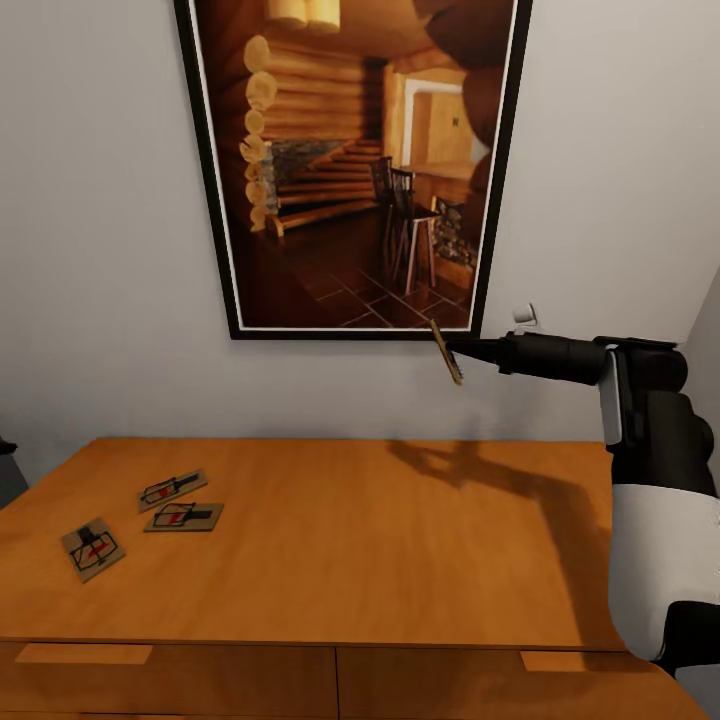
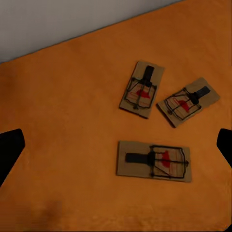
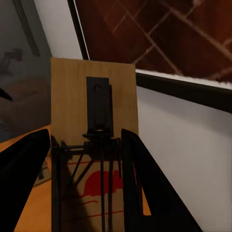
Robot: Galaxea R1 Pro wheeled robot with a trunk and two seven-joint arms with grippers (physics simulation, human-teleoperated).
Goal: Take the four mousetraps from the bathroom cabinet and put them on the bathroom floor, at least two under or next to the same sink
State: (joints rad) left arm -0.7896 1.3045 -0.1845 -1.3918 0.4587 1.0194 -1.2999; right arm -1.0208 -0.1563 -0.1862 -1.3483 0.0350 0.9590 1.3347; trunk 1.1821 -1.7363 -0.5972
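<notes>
mousetraps sit on the worktop (image 1: 350, 540), which is the orange-brown top of the cabinet (image 1: 330, 680), and one more is up in the air. the held mousetrap (image 1: 446, 351) is pinched in the right gripper (image 1: 462, 352), high above the wood and just below the big framed picture (image 1: 350, 165) on the grey wall (image 1: 100, 250). in the right wrist view the two dark fingers (image 3: 145, 188) press on both sides of this trap (image 3: 94, 145), and you can see its spring and red spot. the other three traps lie flat near the left end of the top, close together: one (image 1: 172, 489) at the back, one (image 1: 184, 516) just beside it, and one (image 1: 92, 547) a bit nearer the front edge. the left wrist view looks down on these three (image 2: 153, 161), with the left gripper (image 2: 116, 145) spread wide and holding nothing, its dark tips at both sides.
</notes>
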